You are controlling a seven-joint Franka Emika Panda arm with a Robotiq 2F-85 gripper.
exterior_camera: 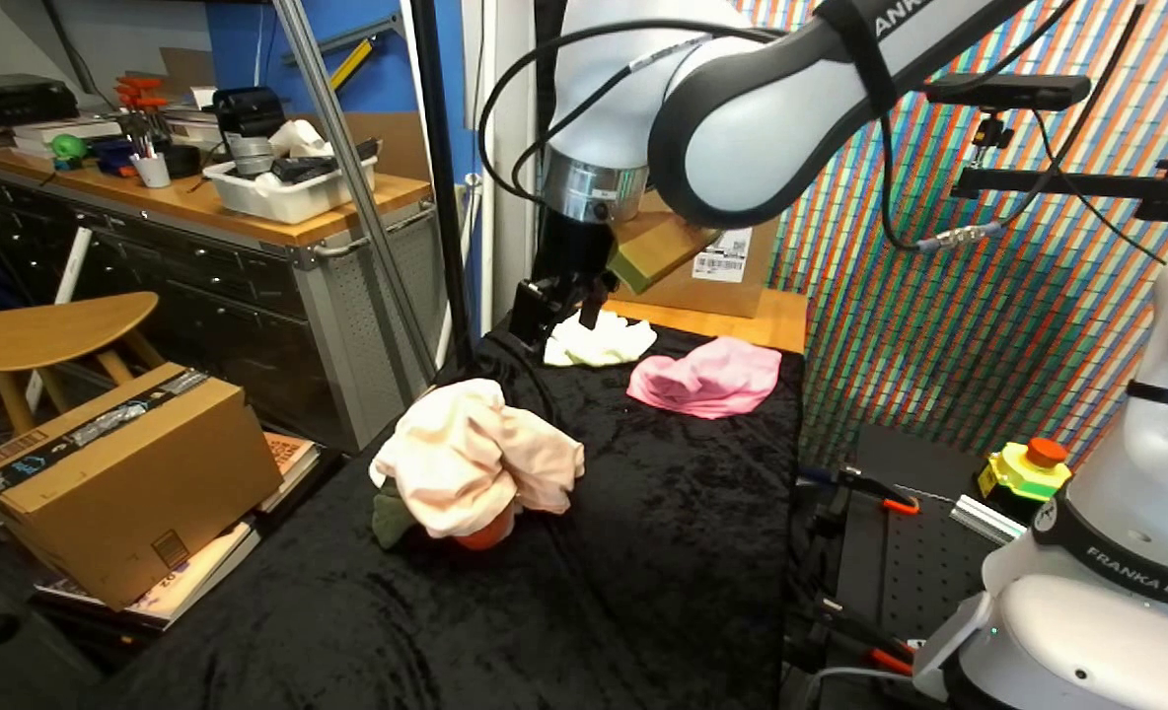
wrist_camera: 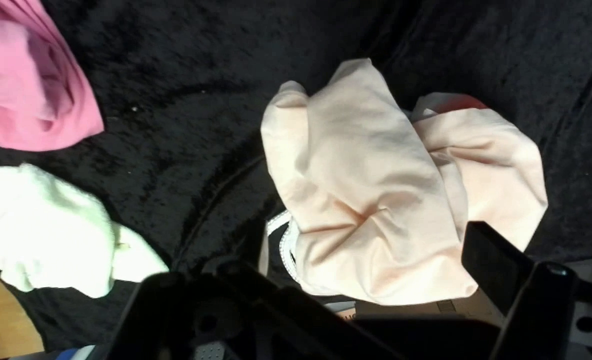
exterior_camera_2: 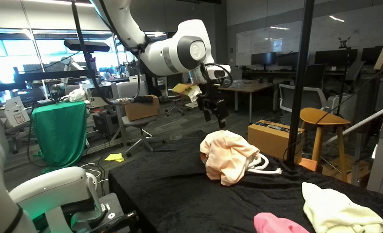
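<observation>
in the wrist view, the big cloth is showing peach, the ten-o'clock cloth pink, the nine-o'clock cloth pale green. the gripper is showing black; in an exterior view, the two-o'clock backdrop is wearing multicoloured stripes.

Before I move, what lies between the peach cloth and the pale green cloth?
White cord beside the peach cloth, then black covering up to the pale green cloth; an exterior view and the wrist view show it.

The peach cloth partly hides something red, its shape unclear.
</observation>
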